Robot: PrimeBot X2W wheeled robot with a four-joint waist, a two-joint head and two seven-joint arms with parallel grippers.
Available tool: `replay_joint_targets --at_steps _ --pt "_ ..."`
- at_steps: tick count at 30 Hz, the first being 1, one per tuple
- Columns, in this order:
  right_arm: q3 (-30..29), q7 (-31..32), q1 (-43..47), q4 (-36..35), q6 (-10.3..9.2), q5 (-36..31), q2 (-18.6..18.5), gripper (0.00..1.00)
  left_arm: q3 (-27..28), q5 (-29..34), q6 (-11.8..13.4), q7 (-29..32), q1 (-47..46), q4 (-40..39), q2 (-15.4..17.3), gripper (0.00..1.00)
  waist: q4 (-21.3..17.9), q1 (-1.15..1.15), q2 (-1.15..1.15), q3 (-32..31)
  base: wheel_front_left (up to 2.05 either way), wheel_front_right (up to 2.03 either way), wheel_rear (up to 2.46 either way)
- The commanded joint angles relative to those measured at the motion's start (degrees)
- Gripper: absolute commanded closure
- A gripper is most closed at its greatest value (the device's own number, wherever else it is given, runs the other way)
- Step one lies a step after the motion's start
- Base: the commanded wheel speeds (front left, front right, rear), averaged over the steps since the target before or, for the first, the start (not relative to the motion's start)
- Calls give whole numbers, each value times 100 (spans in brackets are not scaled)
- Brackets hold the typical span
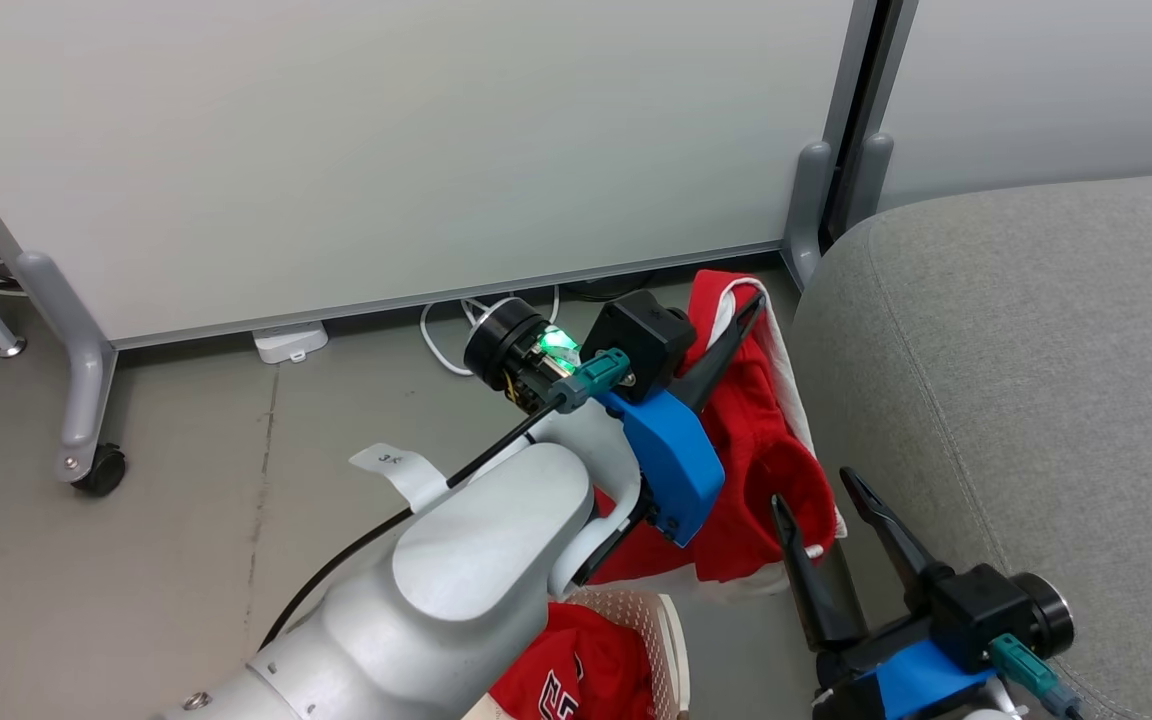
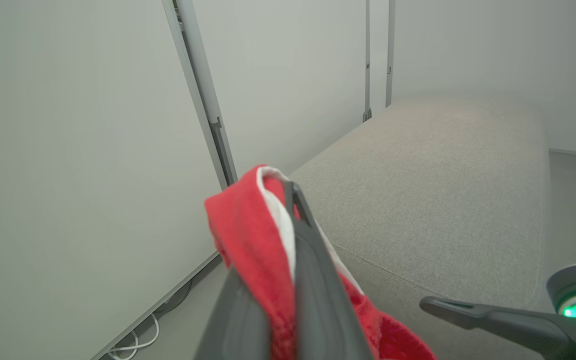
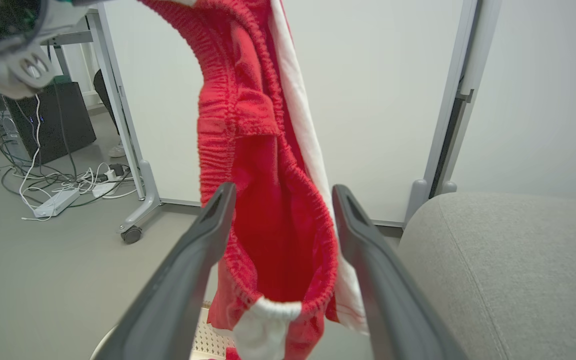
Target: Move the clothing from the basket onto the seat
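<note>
Two red garments make up the clothing.

1. Shorts (image 1: 766,440): suspended in the air, just beside the rounded edge of the seat (image 1: 1036,380). They hang between the left forearm and the grey upholstery. No part of them lies on the top surface of the seat. The white piping runs down the side facing the seat, and the elastic waistband forms an open loop at the lower end.

2. Left gripper (image 1: 756,302): both dark fingers are pressed together on the top fold of the shorts, with red fabric and white piping pinched between them. The whole garment hangs from this grip.

3. Right gripper (image 1: 812,490): the fingers are spread apart and point up at the low end of the shorts. In the right wrist view the hanging fabric sits in the gap between the two fingers. Whether either finger touches the cloth cannot be told.

4. Jersey (image 1: 576,670): lies in the basket (image 1: 671,640), at the bottom edge of the head view, below the left forearm. Part of a black-and-white number shows on it. The basket shows a section of perforated cream wall; the arm hides the rest.

5. Surroundings: a white partition panel (image 1: 386,150) stands behind on a leg with a caster (image 1: 101,470). A power strip (image 1: 288,342) and white cables lie on the grey floor at its foot.
</note>
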Motion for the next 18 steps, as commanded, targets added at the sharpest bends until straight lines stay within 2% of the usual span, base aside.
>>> replay_joint_targets --at_steps 1,10,18 --pt "77 33 -89 -53 3 81 -16 0 -51 -49 43 -58 -116 48 6 100 -2 0 0 13 0 0 0" --pt "495 210 -380 21 3 151 -16 0 -228 -239 96 -121 -244 187 6 100 -10 0 0 63 0 0 0" --pt "539 554 -986 559 3 62 -16 0 -428 -413 147 -158 -371 196 5 100 18 0 0 129 0 0 0"
